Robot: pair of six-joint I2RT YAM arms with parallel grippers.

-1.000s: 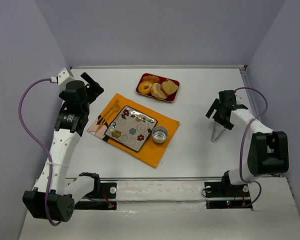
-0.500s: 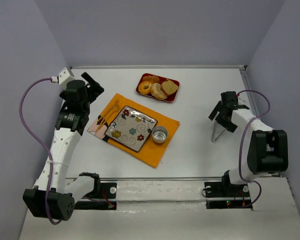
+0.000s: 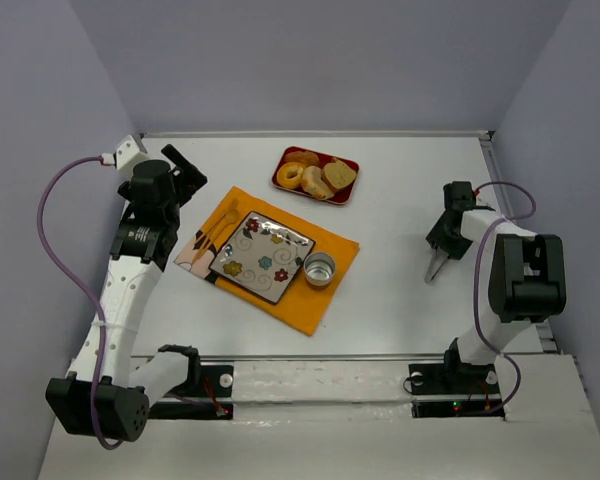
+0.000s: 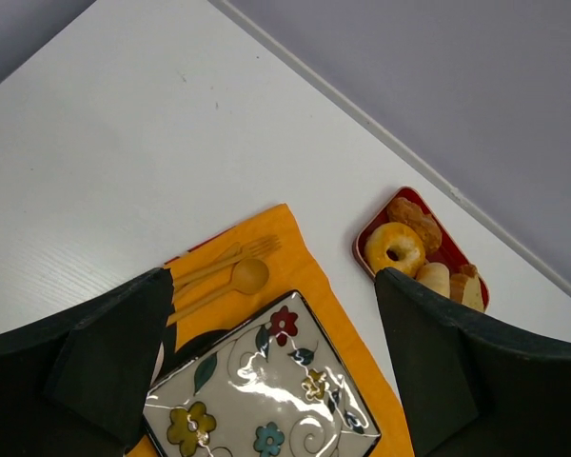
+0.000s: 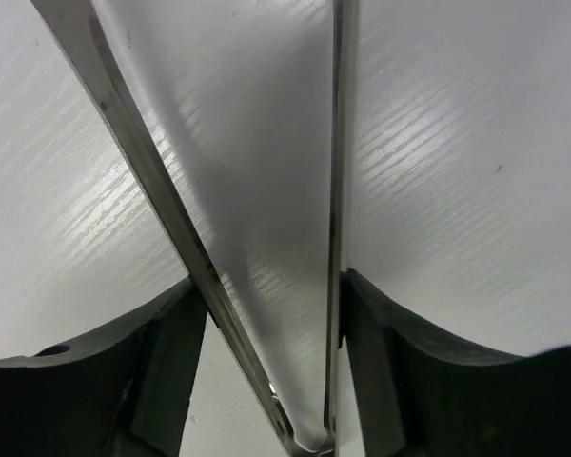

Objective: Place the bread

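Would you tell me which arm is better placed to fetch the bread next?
Right, probably: the right gripper clasps the silver metal tongs; the left gripper hangs open and empty above the orange placemat.

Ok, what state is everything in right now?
Left end effector: open, empty.
Right end effector: shut on tongs.
Tongs: held, gripping nothing.
Bread: in red tray, not yet placed.
Plate: empty, on mat.
Cup: upright on mat.

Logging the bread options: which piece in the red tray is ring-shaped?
The golden bagel at the tray's left end; it alone has a hole, the others are solid.
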